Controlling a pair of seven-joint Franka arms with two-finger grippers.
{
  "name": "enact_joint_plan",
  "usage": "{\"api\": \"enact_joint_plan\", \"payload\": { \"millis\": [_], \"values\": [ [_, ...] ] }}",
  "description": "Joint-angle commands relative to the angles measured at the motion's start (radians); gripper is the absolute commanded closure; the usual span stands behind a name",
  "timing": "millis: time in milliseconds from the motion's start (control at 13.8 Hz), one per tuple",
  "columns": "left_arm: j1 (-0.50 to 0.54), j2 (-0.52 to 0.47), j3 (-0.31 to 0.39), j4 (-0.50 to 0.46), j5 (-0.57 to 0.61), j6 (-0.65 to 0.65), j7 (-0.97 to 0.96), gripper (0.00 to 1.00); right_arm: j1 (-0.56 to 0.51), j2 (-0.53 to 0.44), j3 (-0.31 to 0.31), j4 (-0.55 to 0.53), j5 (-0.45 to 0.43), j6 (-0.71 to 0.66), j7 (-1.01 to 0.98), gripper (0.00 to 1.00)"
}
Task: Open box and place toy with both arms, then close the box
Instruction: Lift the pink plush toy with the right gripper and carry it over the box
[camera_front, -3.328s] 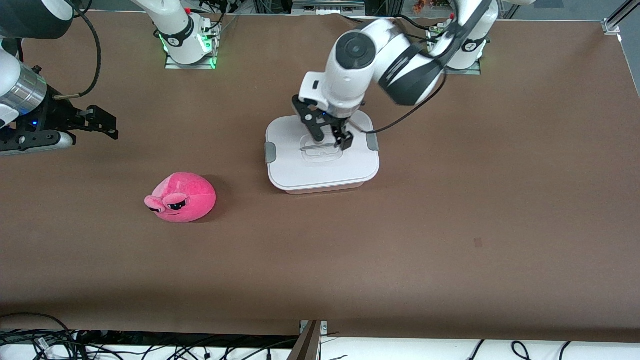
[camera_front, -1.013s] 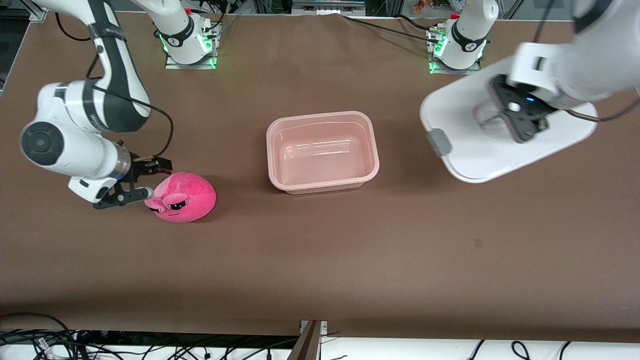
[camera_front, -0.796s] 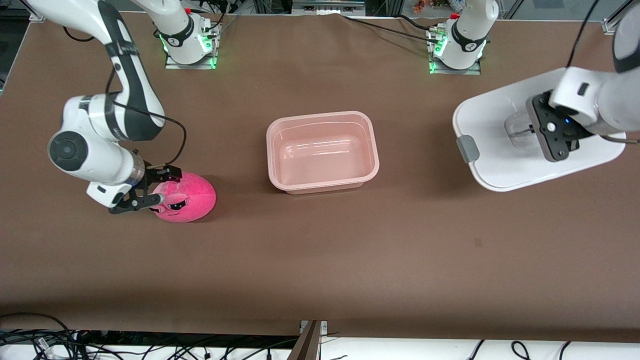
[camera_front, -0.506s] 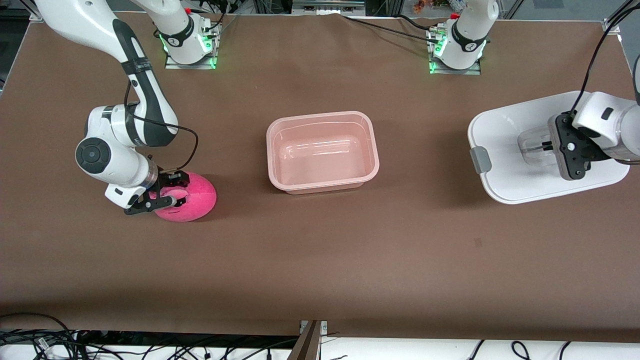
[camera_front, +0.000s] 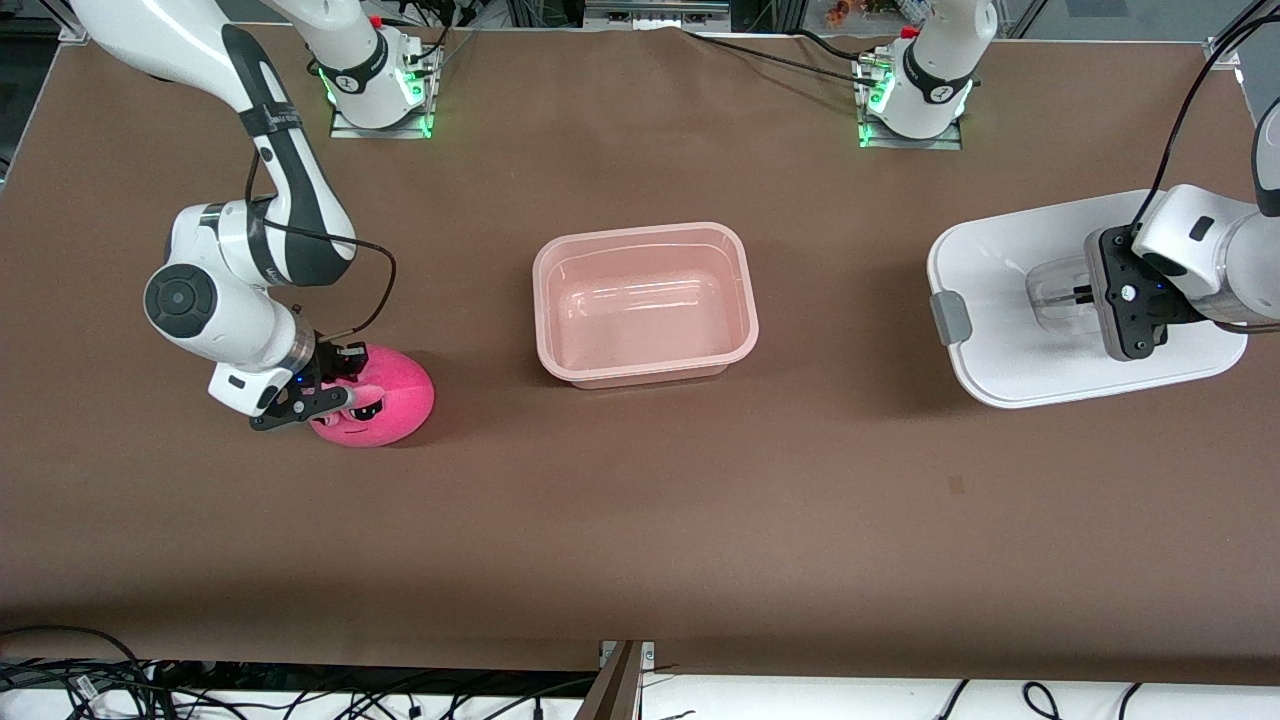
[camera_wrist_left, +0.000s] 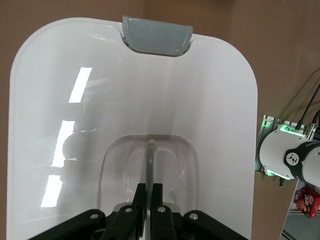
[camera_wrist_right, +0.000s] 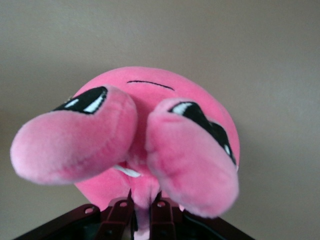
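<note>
The right gripper (camera_front: 333, 385) pinches the toy (camera_front: 385, 405) near the surface's (camera_front: 640, 520) right-arm end. The left gripper (camera_front: 1085, 293) clamps the handle (camera_wrist_left: 148, 165) of the lid (camera_front: 1000, 330), holding it over the left-arm end. The box (camera_front: 645, 305) sits open mid-surface.

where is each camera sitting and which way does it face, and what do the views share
Front view: high across the table, facing both arms' bases; shows the open box, both arms, the left gripper and the right gripper.
Left wrist view: on the left wrist, looking along shut fingers at the lid, gripped by its handle.
Right wrist view: on the right wrist, facing the toy pinched between its fingers.
Shared: front and left wrist views show the lid; front and right wrist views show the toy.
</note>
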Motion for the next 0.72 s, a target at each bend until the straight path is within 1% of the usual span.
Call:
{"api": "enact_joint_plan", "payload": {
  "millis": [0, 145, 362, 506, 651],
  "values": [
    [-0.004, 0.003, -0.003, 0.026, 0.016, -0.009, 0.019, 1.0, 0.0, -0.032, 0.015, 0.053, 0.01, -0.065, -0.078, 1.0],
    [-0.006, 0.003, -0.004, 0.026, 0.016, -0.009, 0.015, 1.0, 0.0, -0.038, 0.032, 0.148, 0.006, -0.186, -0.142, 1.0],
    [-0.018, 0.005, -0.003, 0.026, 0.014, -0.007, 0.015, 1.0, 0.009, -0.033, 0.075, 0.338, 0.009, -0.428, -0.344, 1.0],
    [-0.018, 0.005, -0.003, 0.026, 0.014, -0.009, 0.012, 1.0, 0.024, -0.035, 0.109, 0.388, 0.013, -0.494, -0.45, 1.0],
    [-0.02, 0.005, -0.003, 0.026, 0.014, -0.009, 0.012, 1.0, 0.024, -0.039, 0.205, 0.391, 0.01, -0.513, -0.559, 1.0]
  ]
}}
